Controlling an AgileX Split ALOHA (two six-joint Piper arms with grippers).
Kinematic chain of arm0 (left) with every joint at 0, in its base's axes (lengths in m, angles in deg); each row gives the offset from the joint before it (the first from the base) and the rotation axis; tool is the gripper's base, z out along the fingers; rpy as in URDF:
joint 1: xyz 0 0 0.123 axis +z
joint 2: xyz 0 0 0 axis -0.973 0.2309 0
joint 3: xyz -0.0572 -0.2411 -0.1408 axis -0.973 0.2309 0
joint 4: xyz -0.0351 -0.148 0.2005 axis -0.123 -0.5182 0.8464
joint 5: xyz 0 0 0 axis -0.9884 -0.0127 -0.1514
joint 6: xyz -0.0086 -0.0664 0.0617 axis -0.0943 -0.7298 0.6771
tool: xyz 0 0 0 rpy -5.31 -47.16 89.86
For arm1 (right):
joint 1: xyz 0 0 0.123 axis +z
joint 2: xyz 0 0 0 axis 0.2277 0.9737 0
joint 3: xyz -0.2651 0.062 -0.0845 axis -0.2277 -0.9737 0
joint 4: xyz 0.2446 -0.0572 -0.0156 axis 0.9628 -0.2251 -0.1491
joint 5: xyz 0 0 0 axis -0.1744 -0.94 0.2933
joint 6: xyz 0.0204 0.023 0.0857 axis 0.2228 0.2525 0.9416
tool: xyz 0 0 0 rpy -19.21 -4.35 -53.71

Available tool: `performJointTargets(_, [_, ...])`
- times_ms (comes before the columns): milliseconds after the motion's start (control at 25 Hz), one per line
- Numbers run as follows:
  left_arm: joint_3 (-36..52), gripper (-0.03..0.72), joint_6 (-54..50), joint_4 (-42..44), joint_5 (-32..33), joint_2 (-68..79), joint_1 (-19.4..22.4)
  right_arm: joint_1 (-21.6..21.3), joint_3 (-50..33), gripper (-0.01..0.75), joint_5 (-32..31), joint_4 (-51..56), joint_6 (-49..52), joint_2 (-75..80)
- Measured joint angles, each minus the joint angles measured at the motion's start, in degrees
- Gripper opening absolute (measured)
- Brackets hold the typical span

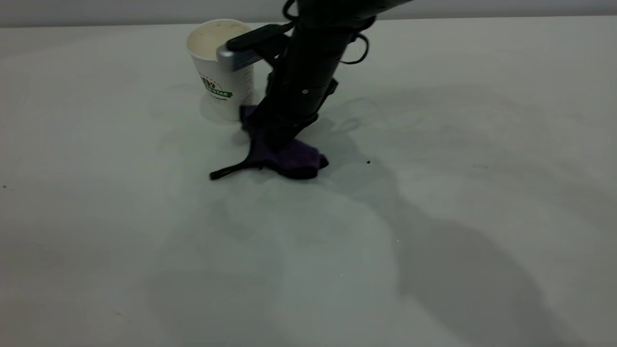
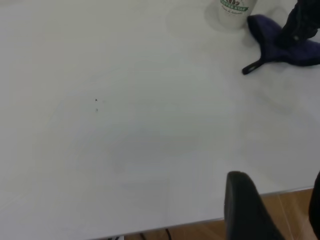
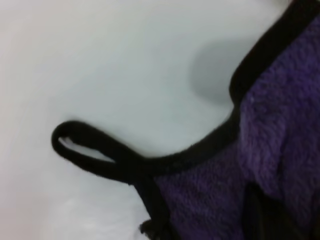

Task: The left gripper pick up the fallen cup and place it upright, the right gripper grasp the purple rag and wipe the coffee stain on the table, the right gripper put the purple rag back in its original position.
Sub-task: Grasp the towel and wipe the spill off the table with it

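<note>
Purple cloth is sitting bunched on the white table [image 1: 482, 144] — your purple rag [image 1: 289, 156] is lying just beside the upright cup [image 1: 219, 72], its black loop strap [image 1: 231, 169] trailing out flat. Your right gripper [image 1: 270, 135] is pressing down into the rag; whether its jaws are closing on the fabric, you cannot tell. Your left gripper [image 2: 272, 210] is hanging near the table's edge, well apart, jaws spread and holding nothing.
</note>
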Motion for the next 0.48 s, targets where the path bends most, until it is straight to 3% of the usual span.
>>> performJointTargets(280, [0.0, 0.382, 0.0, 0.0, 0.0, 0.0, 0.0, 0.86, 0.67, 0.105, -14.31, -2.35, 7.04, 0.04])
performJointTargets(480, [0.04, 0.382, 0.0, 0.0, 0.0, 0.0, 0.0, 0.33, 0.99, 0.105, -16.42, -15.67, 22.65, -0.2])
